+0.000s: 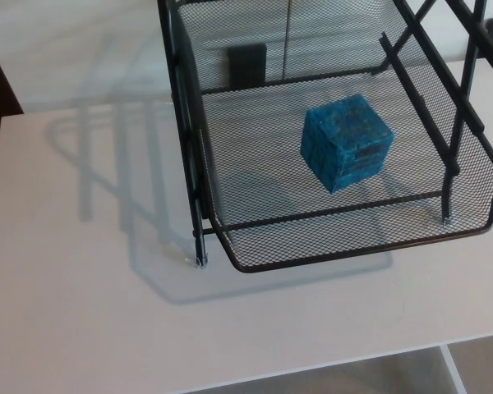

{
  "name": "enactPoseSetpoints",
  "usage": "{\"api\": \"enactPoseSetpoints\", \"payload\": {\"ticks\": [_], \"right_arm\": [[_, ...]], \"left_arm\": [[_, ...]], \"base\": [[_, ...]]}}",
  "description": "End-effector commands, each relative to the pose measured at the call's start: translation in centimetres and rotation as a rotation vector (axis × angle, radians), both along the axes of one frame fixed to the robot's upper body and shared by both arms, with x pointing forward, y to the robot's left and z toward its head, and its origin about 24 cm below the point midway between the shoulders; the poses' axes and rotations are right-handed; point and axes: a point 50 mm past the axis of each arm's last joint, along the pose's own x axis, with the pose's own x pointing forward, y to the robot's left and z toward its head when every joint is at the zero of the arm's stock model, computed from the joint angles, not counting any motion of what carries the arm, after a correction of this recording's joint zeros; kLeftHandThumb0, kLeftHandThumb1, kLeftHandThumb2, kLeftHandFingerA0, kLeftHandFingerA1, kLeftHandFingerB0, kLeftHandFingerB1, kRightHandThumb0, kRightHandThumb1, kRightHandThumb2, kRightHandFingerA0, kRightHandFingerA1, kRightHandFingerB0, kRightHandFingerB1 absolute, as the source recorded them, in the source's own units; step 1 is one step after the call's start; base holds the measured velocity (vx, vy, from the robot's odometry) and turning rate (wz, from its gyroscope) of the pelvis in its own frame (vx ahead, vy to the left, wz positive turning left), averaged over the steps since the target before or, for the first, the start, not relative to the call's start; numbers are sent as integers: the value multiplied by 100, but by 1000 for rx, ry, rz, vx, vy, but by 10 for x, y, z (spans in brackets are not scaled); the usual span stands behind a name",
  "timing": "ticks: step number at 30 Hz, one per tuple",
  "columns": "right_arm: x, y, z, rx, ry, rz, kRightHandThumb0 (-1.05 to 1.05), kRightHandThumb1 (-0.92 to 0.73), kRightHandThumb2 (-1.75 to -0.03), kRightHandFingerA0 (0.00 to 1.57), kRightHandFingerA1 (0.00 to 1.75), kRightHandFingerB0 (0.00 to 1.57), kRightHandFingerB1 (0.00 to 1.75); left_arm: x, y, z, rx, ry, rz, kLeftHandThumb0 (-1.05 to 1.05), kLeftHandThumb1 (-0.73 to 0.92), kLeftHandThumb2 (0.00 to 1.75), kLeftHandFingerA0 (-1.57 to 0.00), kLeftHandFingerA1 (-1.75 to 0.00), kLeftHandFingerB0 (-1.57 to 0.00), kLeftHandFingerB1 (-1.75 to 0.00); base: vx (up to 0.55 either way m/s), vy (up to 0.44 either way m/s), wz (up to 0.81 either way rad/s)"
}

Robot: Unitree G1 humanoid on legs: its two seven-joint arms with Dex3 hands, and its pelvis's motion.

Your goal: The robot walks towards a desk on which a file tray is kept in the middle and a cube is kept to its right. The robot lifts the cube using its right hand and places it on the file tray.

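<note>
The desk (82, 328) carries the file tray (345, 238); 1 blue cube (347, 141) rests inside, apparently delivered. Neither hand shows, so I cannot tell its state.

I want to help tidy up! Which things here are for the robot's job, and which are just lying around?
For the job:
blue cube, sitting inside the black mesh file tray

Just there:
white desk underneath; a small dark thing behind the tray, too unclear to name
</note>
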Motion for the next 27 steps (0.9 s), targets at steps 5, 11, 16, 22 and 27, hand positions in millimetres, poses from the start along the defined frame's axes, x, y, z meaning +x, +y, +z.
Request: {"api": "enactPoseSetpoints", "payload": {"ticks": [5,11,16,22,27], "right_arm": [[-170,-51,-161,631,-472,-1217,-49,-91,-98,5,46,0,0],[-178,-36,-187,835,-390,-1165,-47,-66,-60,74,84,56,63],[-176,-23,-198,607,58,-859,-49,-65,-59,37,74,39,53],[-170,-15,-213,802,44,-817,-39,-57,-57,54,48,63,45],[-149,-10,-216,1000,9,-773,-23,-42,-89,30,58,7,46]], "left_arm": [[-7,7,4,24,-7,61,-63,92,77,-28,-58,-33,-46],[-10,7,3,36,9,40,-65,92,79,-32,-61,-33,-47],[-9,6,3,45,16,13,-62,92,77,-33,-60,-33,-46],[-11,10,6,45,0,15,-57,78,115,-35,-65,-26,-56],[-9,7,4,13,23,-1,-62,92,74,-22,-53,-26,-42]], "base": [[0,0,0],[0,0,0],[0,0,0],[0,0,0],[0,0,0]]}}
